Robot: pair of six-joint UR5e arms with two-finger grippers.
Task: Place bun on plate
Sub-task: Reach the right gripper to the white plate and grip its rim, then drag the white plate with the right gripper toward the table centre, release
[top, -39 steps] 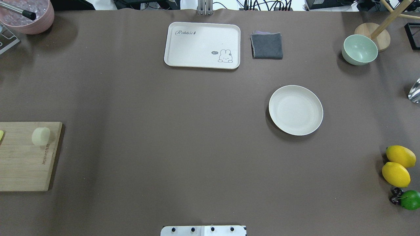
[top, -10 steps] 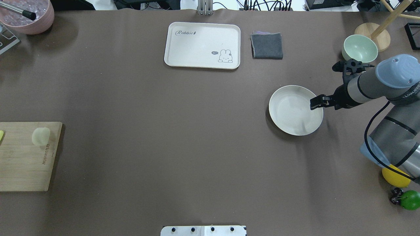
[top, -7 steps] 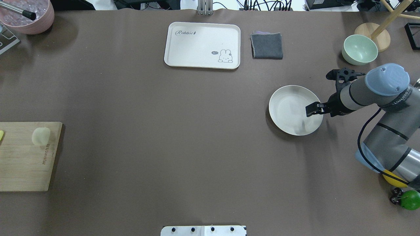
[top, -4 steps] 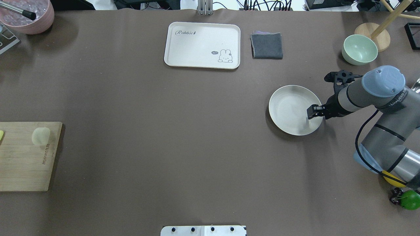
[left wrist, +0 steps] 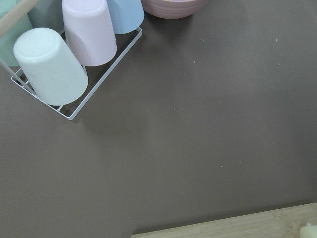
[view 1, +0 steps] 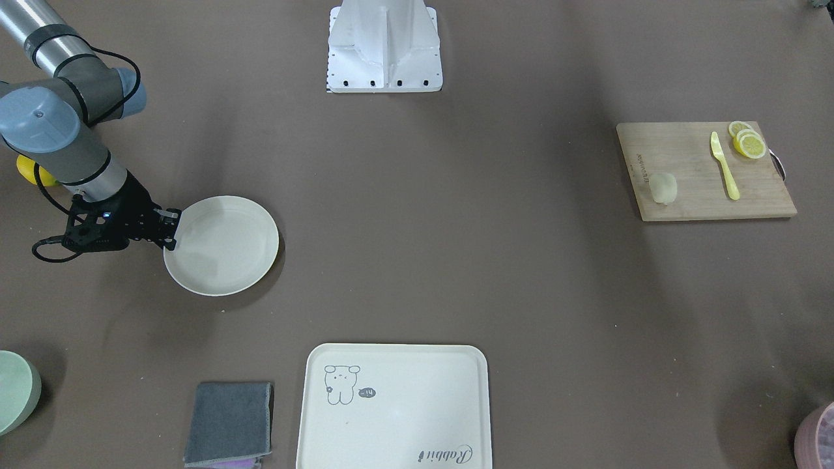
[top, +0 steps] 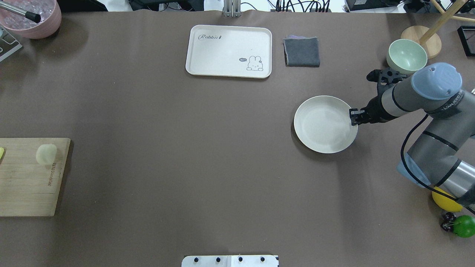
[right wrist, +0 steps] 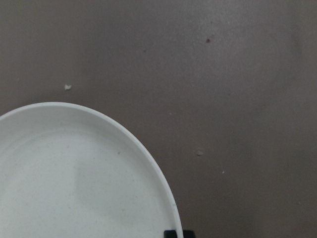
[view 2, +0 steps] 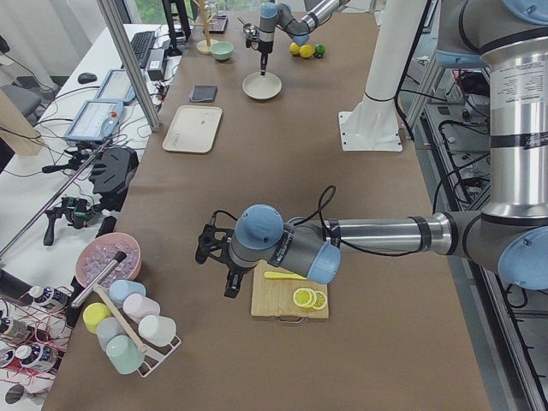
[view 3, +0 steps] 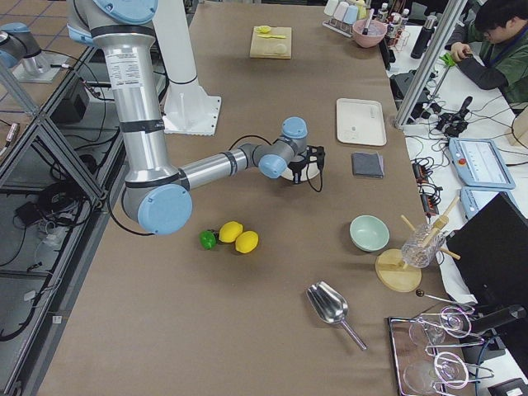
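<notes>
The right end effector (top: 354, 116) sits at the plate's (top: 323, 126) right rim, its fingers apparently pinched shut on it, though they show too small to be sure. The bun (top: 46, 154) lies on the cutting board (top: 26, 185), far left on the table. The plate is probably being lifted and carried toward the bun, so the next move calls for a steady leftward carry. The plate has moved slightly left since half a second ago.

Worktop (top: 185, 167): brown covering, flat throughout. Lying directly on it: a round cream plate (top: 319, 129) toward the robot's right; a rectangular cream tray (top: 222, 52) at the far edge, with a folded grey cloth (top: 301, 52) just beside it; a pale green bowl (top: 406, 56) far right; a wooden cutting board (top: 26, 185) at the left edge; two lemons (view 3: 231, 231) and a lime (top: 464, 226) near right.
</notes>
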